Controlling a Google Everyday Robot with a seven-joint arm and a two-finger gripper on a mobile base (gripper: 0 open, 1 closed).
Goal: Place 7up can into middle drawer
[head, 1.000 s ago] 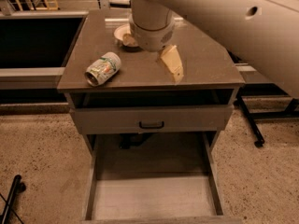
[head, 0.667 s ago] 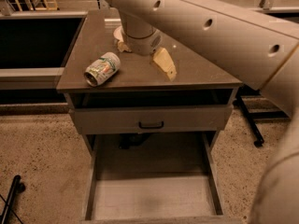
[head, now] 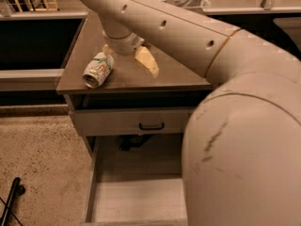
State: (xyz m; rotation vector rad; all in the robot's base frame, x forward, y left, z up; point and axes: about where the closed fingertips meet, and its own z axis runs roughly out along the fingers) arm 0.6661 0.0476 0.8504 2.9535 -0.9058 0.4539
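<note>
The 7up can (head: pixel 98 69) lies on its side on the brown cabinet top (head: pixel 178 74), near the left front corner, silver end toward me. My gripper (head: pixel 146 61) hangs down onto the cabinet top just right of the can, touching the can's far end and holding nothing I can see. The middle drawer (head: pixel 136 204) is pulled out at the bottom, its pale grey floor bare. My arm (head: pixel 235 126) covers the drawer's right part. The cream bowl is hidden behind my wrist.
A closed grey drawer front with a black handle (head: pixel 151 125) sits below the cabinet top. A dark low shelf (head: pixel 33 46) stands to the left. Speckled floor (head: pixel 37 159) lies at the left, with a black pole (head: pixel 10 201) at the bottom left corner.
My arm has swung toward the camera and now fills the right side. The gripper has shifted slightly left, nearer the can. The can has turned and shifted slightly left.
</note>
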